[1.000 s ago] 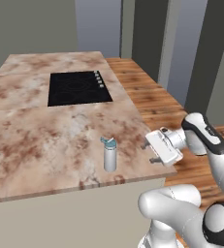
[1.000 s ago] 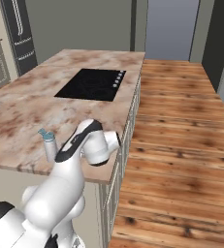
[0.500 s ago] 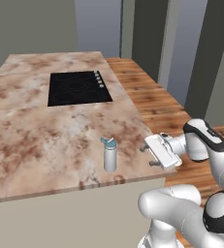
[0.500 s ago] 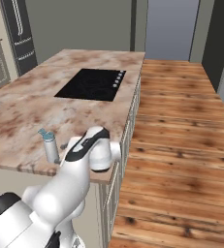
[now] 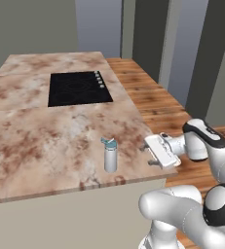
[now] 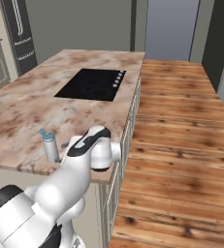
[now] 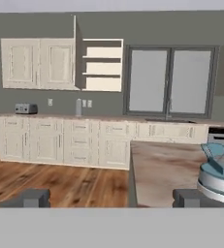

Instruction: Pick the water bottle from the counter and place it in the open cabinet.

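Water bottle (image 5: 110,155) stands upright near the counter (image 5: 41,126) front edge, gripper (image 5: 159,151) level beside it, apart; it has edged lower since earlier. Right base view: bottle (image 6: 49,146) untouched. Hand view: jaws spread wide, teal cap (image 7: 220,170) off right, so swing right before closing. Open cabinet (image 7: 102,65) waits across the room.
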